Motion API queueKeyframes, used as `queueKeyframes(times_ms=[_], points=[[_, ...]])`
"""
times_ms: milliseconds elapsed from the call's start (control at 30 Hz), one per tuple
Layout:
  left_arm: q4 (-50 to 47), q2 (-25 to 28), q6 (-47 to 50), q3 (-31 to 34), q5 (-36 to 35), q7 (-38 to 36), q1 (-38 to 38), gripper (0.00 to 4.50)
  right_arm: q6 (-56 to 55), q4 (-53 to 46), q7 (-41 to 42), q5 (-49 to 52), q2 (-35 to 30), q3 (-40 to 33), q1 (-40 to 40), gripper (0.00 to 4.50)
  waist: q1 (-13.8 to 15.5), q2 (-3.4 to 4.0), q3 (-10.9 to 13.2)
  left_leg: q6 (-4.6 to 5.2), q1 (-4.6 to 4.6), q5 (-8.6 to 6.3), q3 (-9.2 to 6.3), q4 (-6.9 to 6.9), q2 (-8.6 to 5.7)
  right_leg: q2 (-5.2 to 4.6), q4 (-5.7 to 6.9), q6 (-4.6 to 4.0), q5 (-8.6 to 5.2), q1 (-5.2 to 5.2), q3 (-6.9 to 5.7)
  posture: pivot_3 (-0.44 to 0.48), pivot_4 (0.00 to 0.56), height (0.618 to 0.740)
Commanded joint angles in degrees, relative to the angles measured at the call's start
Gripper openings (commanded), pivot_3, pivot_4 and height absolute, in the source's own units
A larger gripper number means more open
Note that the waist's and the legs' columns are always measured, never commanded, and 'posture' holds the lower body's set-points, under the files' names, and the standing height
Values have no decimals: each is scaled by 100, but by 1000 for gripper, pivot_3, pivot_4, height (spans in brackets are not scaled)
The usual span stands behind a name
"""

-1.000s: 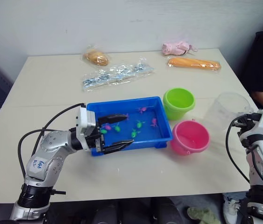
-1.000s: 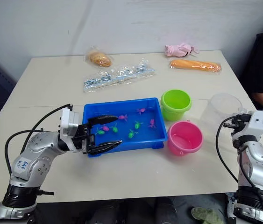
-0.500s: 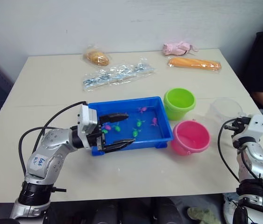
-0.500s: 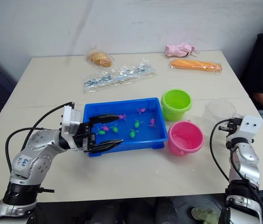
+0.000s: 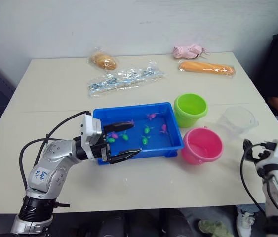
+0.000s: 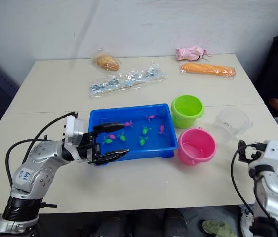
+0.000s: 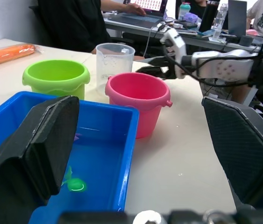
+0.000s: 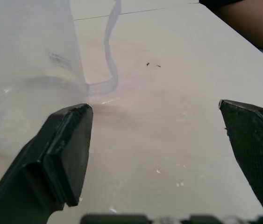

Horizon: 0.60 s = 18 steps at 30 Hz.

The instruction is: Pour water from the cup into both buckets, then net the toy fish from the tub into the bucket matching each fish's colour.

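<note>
The clear plastic measuring cup (image 6: pixel 232 121) stands upright on the table (image 6: pixel 143 185), beside the glossy lime-green (image 6: pixel 186 110) and pink round buckets (image 6: pixel 196 146). The right gripper (image 8: pixel 161 140), wide open and empty, sits just beside the cup. The left gripper (image 5: pixel 124 139), also spread wide and empty, hangs over the shallow blue rectangular tub (image 5: pixel 173 140) holding tiny fish (image 5: pixel 144 140).

Left arm bent, forearm reaching toward right side of table; left gripper (image 5: pixel 121 140) fingers spread wide, pointing right, near front-left part of table. Right arm low at table's front-right edge; right gripper (image 7: pixel 155 65) fingers spread wide, pointing toward back of table.
</note>
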Motion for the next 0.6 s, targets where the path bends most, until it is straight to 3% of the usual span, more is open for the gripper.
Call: queueKeyframes(times_ms=[33,200,400,533,600], points=[[-222,110,-152,276,-6,62,153,4500,-6,-1273,677,671,26,-239,602,4474,-1,1,-1,0,1,0,0,0,0,0,0,0,0,0,1,0,150,740],[-182,417,-409,1168,145,391,682,4500,863,-3423,1433,1598,-753,-456,1592,4474,-41,3,-2,0,12,-1,6,-17,5,2,-5,0,0,0,7,0,150,740],[336,660,-963,2157,378,521,1427,4500,577,-4046,2681,1867,-1546,-210,1238,4474,-47,-43,-3,6,40,-9,8,-22,8,-1,-28,-1,0,20,7,0,150,740],[235,-60,-1102,3427,596,2024,2288,4500,133,-3946,3212,1620,-1544,444,642,4474,-15,-64,-4,17,46,-20,12,-25,9,-11,-33,-1,0,27,7,0,150,740],[15,-393,-1097,3918,607,2421,2885,4500,138,-3849,3808,2021,-1538,676,424,4474,-54,-90,-12,21,49,-30,19,-25,9,-17,-31,1,1,31,8,0,150,740]])
